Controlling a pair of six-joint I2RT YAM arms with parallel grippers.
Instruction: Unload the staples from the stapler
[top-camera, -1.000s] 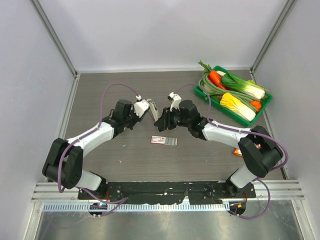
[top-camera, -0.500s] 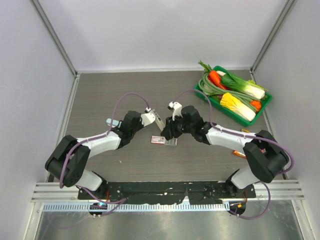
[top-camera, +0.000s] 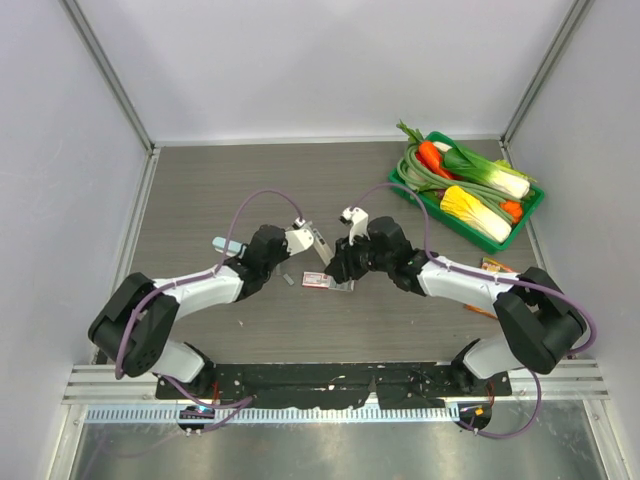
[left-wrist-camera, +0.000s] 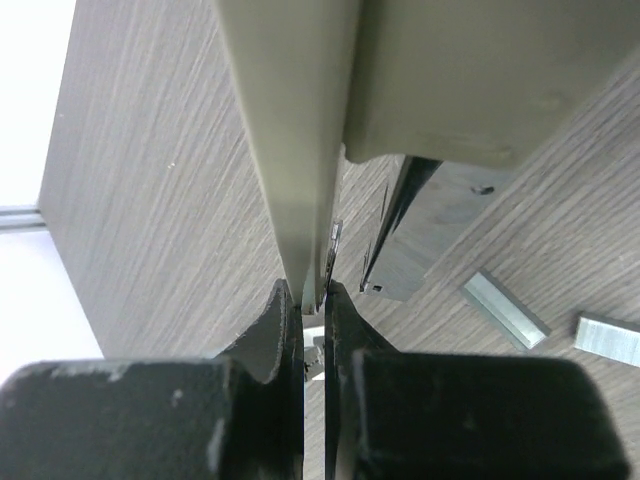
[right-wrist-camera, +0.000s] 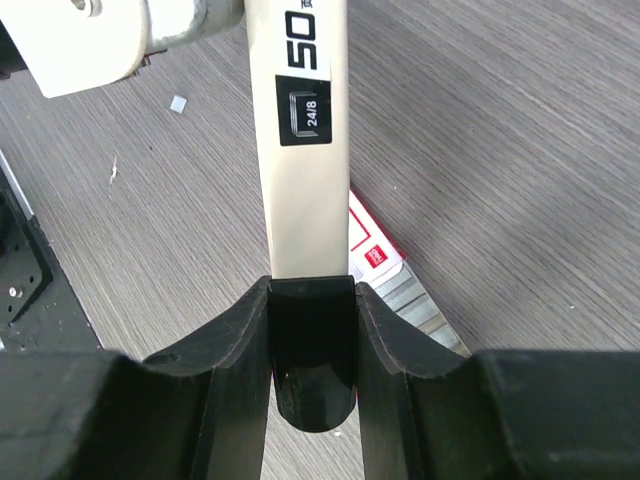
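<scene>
- Left gripper (left-wrist-camera: 312, 300): clenched on a thin pale edge of the stapler (top-camera: 316, 242). The stapler sits mid-table, bridged between both arms and apparently lifted off the table (top-camera: 200, 190).
- Step, my read: tip out whatever is left in the magazine. Keep both grips firm, point the open end down, and drop the staples on bare wood, not onto the red-and-white box (top-camera: 318, 279).
- Right gripper (right-wrist-camera: 310, 290): clamped around the stapler's pale bar.
- Only the left wrist view shows the dark metal inside (left-wrist-camera: 400, 240) swung clear of the pale shell, plus two staple strips (left-wrist-camera: 505, 305) on the table.
- Only the right wrist view shows the "24/8" label (right-wrist-camera: 304, 108), with the box just below the bar.
- Only the top view shows the vegetable tray (top-camera: 405, 190), far right and well apart.
</scene>
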